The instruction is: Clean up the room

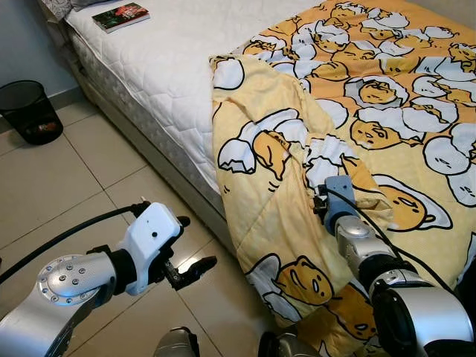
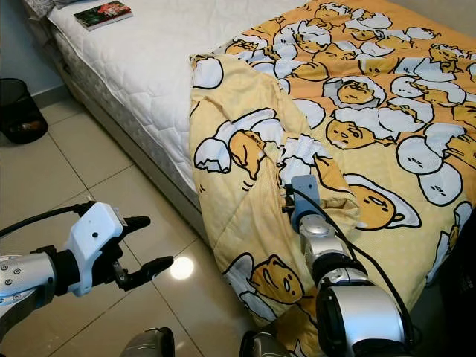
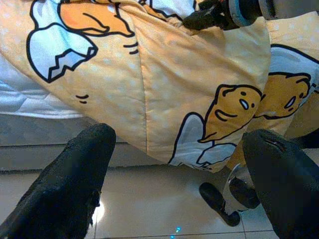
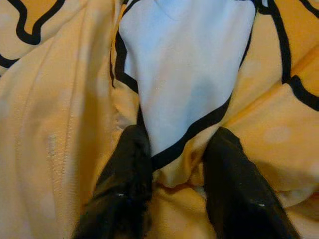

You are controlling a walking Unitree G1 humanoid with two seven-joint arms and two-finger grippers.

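Fingers (image 4: 124, 179) of the right gripper (image 4: 177, 164) pinch a fold of the yellow blanket (image 1: 275, 223), which hangs off the bed (image 1: 149, 82) toward the floor. The left gripper (image 1: 190, 256) waits spread beside it. Best keep that pinch firm and lift the edge back onto the mattress.

This is a bedroom in a home. A bed (image 1: 149, 82) takes up most of the view, w/ a white quilted mattress that lies bare on the left side. A yellow blanket (image 1: 357, 119) w/ cartoon egg pictures covers the right side and hangs over the bed's edge down to the floor. A book (image 1: 121, 15) lies on the mattress near the far corner. The floor (image 1: 67, 193) is of glossy beige tiles. A black mesh waste bin (image 1: 30, 110) stands on the tiles beside the bed, close to a grey-blue wall.
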